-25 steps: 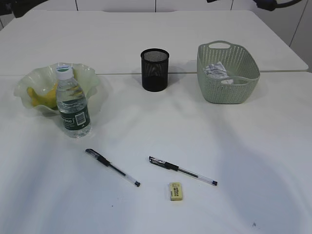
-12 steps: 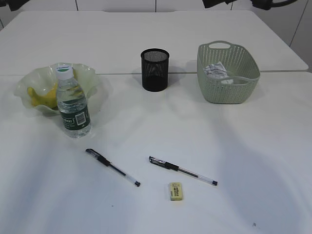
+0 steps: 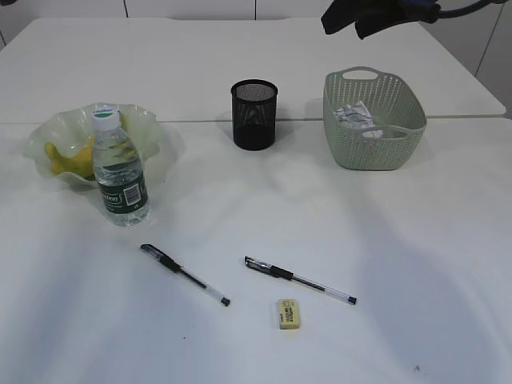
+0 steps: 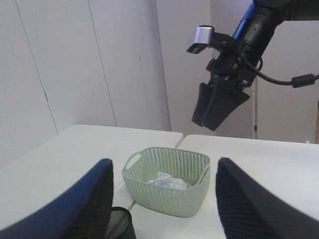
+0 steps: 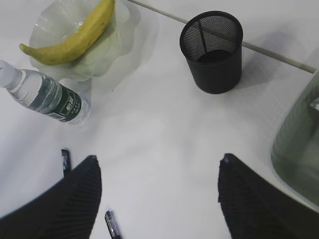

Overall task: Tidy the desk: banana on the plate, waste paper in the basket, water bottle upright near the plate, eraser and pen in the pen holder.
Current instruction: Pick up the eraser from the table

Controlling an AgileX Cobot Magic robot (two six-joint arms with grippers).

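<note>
Two pens and eraser lie at lower centre; both pincers gape, grasping nothing.

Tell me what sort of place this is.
Probably a lab or test room staged as a desk: plain white tables pushed together, bare panelled walls, and a small set of props, such as a mesh pen holder and a plastic basket.

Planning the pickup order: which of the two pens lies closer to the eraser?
The right-hand pen, with its middle almost beside the eraser. The other pen lies farther left, below the bottle.
</note>
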